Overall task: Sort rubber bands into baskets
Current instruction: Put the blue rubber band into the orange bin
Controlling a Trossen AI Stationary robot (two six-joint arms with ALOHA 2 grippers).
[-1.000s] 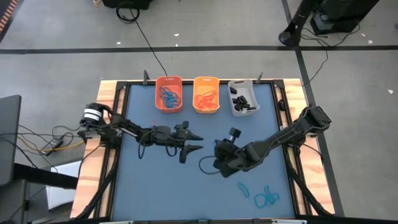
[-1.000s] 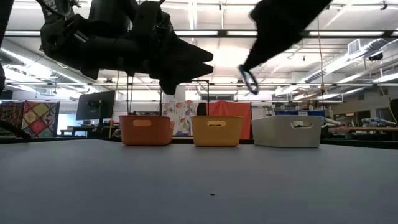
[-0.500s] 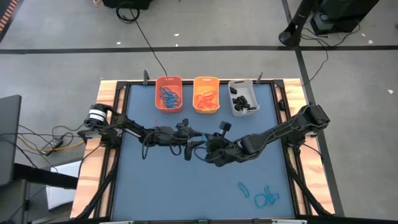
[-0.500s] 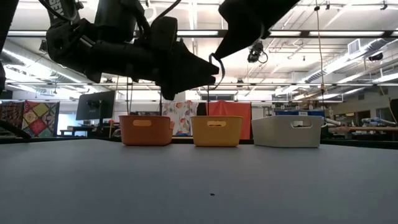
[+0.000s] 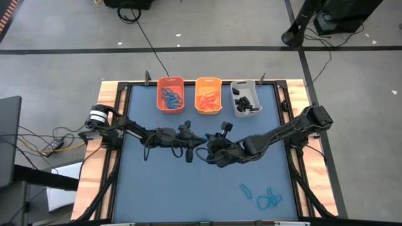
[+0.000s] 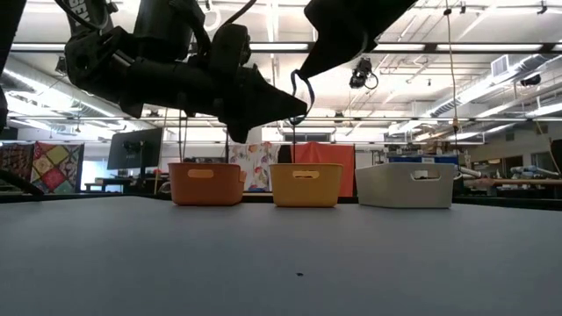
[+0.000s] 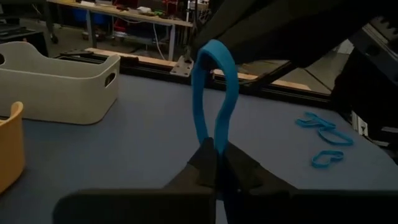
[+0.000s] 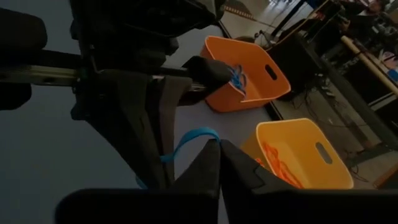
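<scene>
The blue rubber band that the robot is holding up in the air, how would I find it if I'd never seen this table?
Start at the blue table and go to its middle, where the two dark arms meet in front of the orange basket. The blue rubber band hangs there above the tabletop, pinched at once by the left gripper and the right gripper. The other loose blue bands lie flat near the table's front.

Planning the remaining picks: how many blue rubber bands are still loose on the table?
3 or so: thin blue rubber loops lie clustered near the table's front right corner, one apart, two overlapping, so more may hide there. Another blue band is held between both shut grippers.
</scene>
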